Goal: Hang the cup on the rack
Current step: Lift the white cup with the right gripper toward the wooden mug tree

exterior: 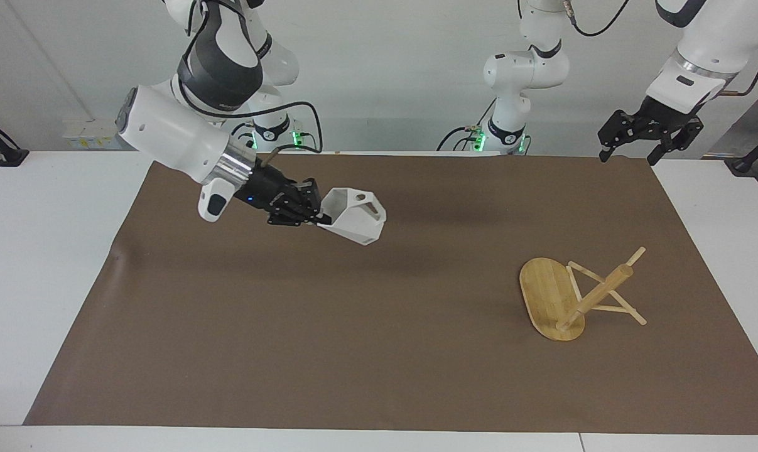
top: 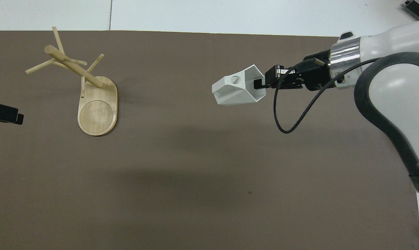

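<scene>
Right gripper (exterior: 316, 213) is clenching the cup (exterior: 353, 215) by its rim; we are steering its handle hole toward a rack (exterior: 579, 295) peg.

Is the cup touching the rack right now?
Apart. The facing view shows the cup held up in the right claw, with bare mat between it and the rack.

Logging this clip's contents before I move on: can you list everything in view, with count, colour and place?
cup: one, white, held in the air over the mat, tipped on its side.
rack: one, light bamboo, standing on the mat at the left arm's end.
mat: one, brown, covering most of the table.
table: one, white, under the mat.
right pincer: one, black, shut on the cup's rim.
left pincer: one, black, open, waiting raised over the mat's corner.
</scene>
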Available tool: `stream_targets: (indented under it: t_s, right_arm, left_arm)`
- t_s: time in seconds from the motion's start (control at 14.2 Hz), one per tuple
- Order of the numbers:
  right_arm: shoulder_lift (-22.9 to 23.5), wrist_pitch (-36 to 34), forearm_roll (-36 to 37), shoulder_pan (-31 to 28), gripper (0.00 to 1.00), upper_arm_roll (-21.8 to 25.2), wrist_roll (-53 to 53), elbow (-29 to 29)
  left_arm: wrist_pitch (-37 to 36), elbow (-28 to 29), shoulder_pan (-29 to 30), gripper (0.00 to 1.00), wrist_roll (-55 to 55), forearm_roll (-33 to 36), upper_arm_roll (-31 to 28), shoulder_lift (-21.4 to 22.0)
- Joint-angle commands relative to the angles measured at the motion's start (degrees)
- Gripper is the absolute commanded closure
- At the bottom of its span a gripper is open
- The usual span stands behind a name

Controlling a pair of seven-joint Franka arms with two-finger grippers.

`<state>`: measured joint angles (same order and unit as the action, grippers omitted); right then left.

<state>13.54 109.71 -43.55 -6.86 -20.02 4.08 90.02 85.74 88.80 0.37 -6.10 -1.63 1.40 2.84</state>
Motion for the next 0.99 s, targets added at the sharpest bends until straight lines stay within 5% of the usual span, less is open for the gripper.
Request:
stream_targets:
  t_s: [0.0,0.35,0.56,0.92]
  right_arm:
    - [0.52,1.56,-3.02,-0.61,1.00,-5.63,1.29,-0.38]
    - [0.52,5.14,-14.10,-0.53,1.00,-10.20,-3.53,-0.29]
    - [1.13,13.04,-14.63,-0.27,1.00,-16.70,-9.59,-0.29]
    - [1.31,16.84,-13.84,0.88,1.00,-20.40,-12.95,-0.11]
  left_arm:
    - [-0.32,1.46,0.33,0.00,-0.67,0.06,0.01,1.38]
    - [1.88,1.64,1.73,0.00,-1.02,-7.76,-0.08,1.38]
    - [3.37,1.99,3.22,0.00,-0.58,-10.84,0.01,1.38]
    - [4.34,1.82,4.29,0.00,-7.83,-12.69,0.09,1.29]
